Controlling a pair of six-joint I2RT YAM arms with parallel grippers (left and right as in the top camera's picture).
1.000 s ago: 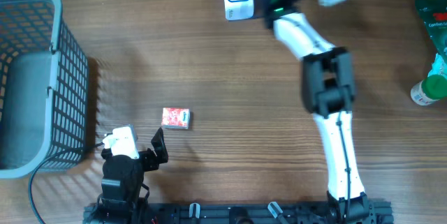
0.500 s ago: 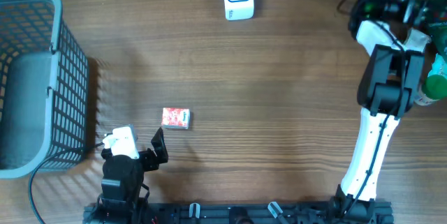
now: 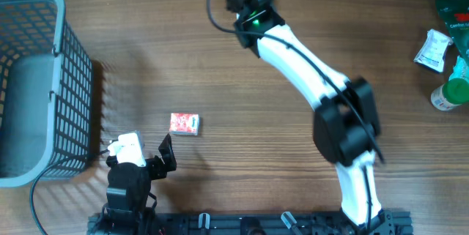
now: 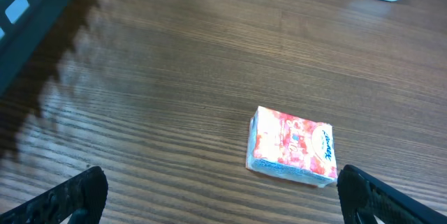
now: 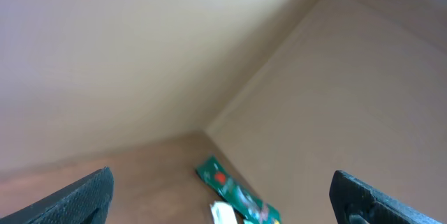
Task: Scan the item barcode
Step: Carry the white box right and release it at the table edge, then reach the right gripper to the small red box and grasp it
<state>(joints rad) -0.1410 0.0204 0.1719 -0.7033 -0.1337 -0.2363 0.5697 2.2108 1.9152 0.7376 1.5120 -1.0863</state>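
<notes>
1. Packet drop: the right tool (image 5: 223, 192) has let go and is wide open, holding nothing. The white packet (image 3: 431, 48) now lies at the right edge of the worktop (image 3: 242, 154), so it looks done.
2. The red box (image 4: 292, 155) lies just in front of the left tool (image 4: 223, 196), which is also wide open and empty. It is far from the right tool.

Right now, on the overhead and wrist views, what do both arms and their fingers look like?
The right arm has white tubular links, chunky black joint housings, a green light near its wrist and a thin black cable. The left arm is mostly black with a white block on top. The left fingers and right fingers are matte black.
</notes>
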